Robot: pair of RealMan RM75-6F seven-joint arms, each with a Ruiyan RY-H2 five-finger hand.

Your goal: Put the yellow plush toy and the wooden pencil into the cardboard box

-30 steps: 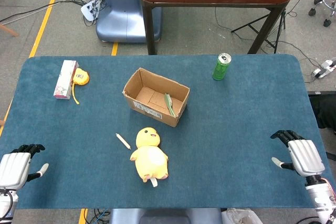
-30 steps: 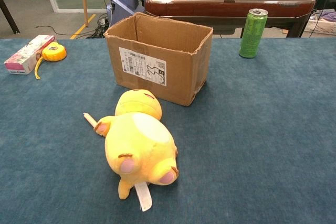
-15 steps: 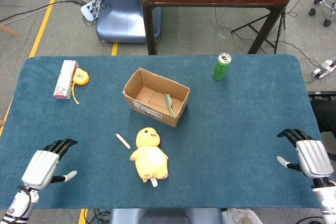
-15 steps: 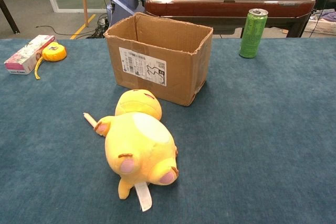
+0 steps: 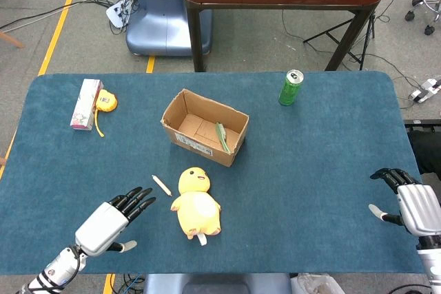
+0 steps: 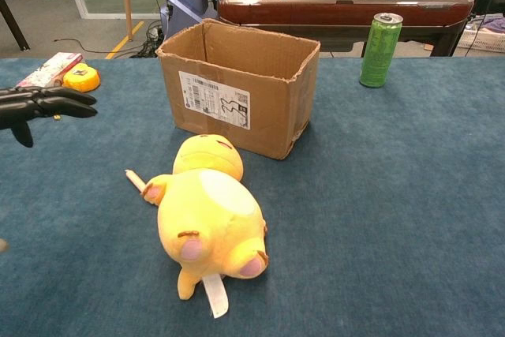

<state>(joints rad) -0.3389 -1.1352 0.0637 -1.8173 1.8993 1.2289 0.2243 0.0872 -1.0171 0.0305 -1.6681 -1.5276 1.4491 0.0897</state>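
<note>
Blue carpet-like cloth covers the surface (image 5: pixel 310 170). At its far left lie a flat pink-and-white carton (image 5: pixel 85 104) and, touching it, a round yellow tape measure (image 5: pixel 106 100). Near the front left edge the left hand (image 5: pixel 110 220) hovers over the cloth, fingers (image 6: pixel 47 103) spread and extended toward the centre, holding nothing. Just beyond its fingertips the short wooden pencil (image 5: pixel 162 185) lies flat on the cloth, beside the upper left of the yellow plush toy (image 5: pixel 195 204). The toy lies on its back, head pointing at the open brown cardboard box (image 5: pixel 204 127), close to the box but apart from it. The box stands upright at the middle of the surface, holding a green item I cannot identify. A green drinks can (image 5: pixel 291 87) stands upright further right, near the far edge. At the front right edge the right hand (image 5: pixel 412 206) hovers open and empty, well apart from everything.
</note>
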